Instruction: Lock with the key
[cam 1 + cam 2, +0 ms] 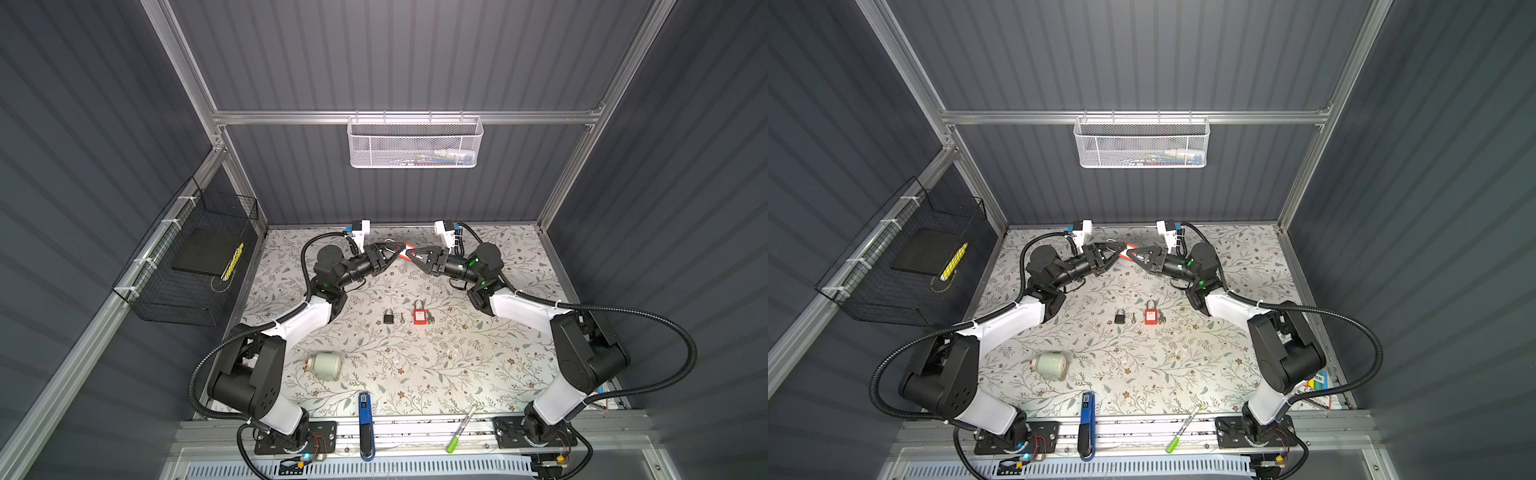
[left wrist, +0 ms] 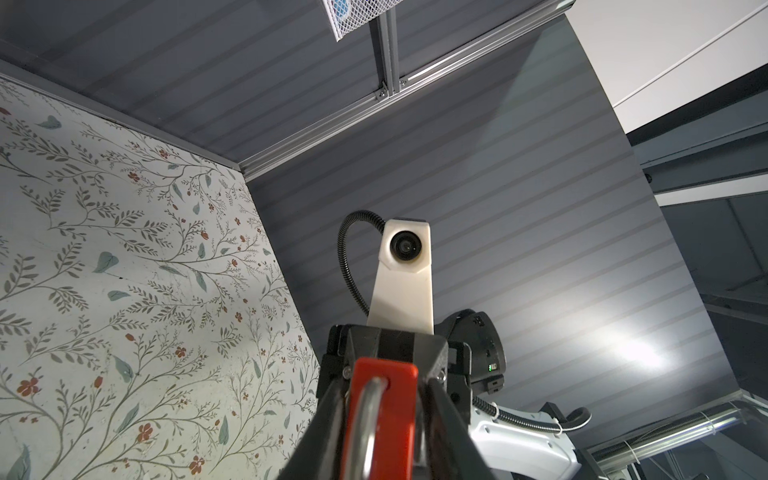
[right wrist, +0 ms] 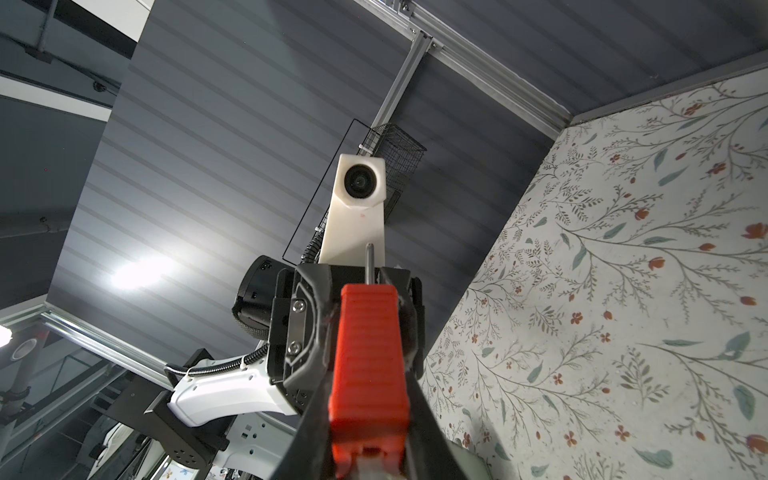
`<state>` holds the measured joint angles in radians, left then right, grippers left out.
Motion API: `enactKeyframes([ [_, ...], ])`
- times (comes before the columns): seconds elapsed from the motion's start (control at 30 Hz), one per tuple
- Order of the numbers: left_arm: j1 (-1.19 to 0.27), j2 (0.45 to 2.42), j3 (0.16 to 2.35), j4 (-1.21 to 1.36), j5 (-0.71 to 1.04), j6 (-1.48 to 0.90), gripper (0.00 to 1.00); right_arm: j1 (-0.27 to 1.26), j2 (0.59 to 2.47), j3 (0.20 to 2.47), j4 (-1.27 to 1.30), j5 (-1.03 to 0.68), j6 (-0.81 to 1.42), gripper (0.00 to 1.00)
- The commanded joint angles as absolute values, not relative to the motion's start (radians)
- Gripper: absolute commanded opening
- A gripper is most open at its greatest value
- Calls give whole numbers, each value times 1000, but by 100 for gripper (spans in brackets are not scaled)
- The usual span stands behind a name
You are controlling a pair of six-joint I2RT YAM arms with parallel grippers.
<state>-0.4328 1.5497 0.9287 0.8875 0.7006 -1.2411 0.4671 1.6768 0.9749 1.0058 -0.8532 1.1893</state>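
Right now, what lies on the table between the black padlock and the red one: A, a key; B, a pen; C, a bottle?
A: in a top view a small key lies between the black padlock and the red padlock.

We take the red padlock (image 1: 1151,316) lying on the floral tabletop (image 1: 1183,374) as our mark. Just left of it we see a key (image 1: 1133,318), and beyond that a black padlock (image 1: 1120,318). Well behind the red padlock, the left end effector (image 1: 1122,248) and right end effector (image 1: 1133,254) meet tip to tip at a small red piece (image 1: 1128,250). Toward its front-left, a pale jar (image 1: 1052,365) lies on its side.
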Motion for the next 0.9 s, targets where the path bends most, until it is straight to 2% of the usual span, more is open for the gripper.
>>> enactKeyframes([
  [0.0,-449,1561,947,912,732,-1222,32,478,1682,1006,988,-876,1170,0],
  [0.07,-450,1558,944,913,733,-1221,29,478,1688,1006,991,-877,1177,0],
  [0.2,-451,1551,933,915,724,-1220,7,478,1689,1005,986,-882,1181,0],
  [0.27,-450,1550,929,920,723,-1220,0,477,1683,1002,982,-882,1179,3],
  [0.4,-449,1558,918,966,711,-1246,0,469,1662,983,981,-871,1172,39],
  [0.47,-448,1567,913,1001,706,-1267,0,459,1649,964,999,-869,1185,51],
  [0.63,-448,1571,916,1006,709,-1268,0,422,1621,900,1090,-870,1251,61],
  [0.87,-448,1565,919,987,712,-1257,0,402,1597,864,1102,-874,1260,65],
])
